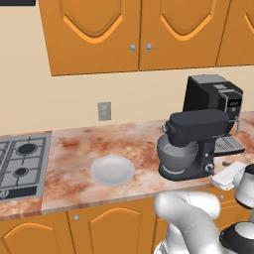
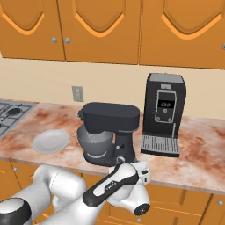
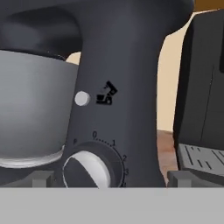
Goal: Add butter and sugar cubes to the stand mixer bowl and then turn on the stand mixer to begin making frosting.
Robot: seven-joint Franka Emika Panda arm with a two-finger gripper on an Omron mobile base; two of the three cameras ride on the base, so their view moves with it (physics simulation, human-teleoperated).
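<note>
— Where's the stand mixer [image 1: 196,144]?
— On the marble bench [image 1: 74,173], just left of the black coffee machine [image 2: 164,114], with the stand mixer bowl [image 2: 94,141] under its head. A white plate [image 1: 112,170] lies further left.
— And the gripper [image 2: 143,172]?
— At the bench's front edge, close to the mixer's speed dial [image 3: 85,170], jaws spread wide, holding nothing
</note>
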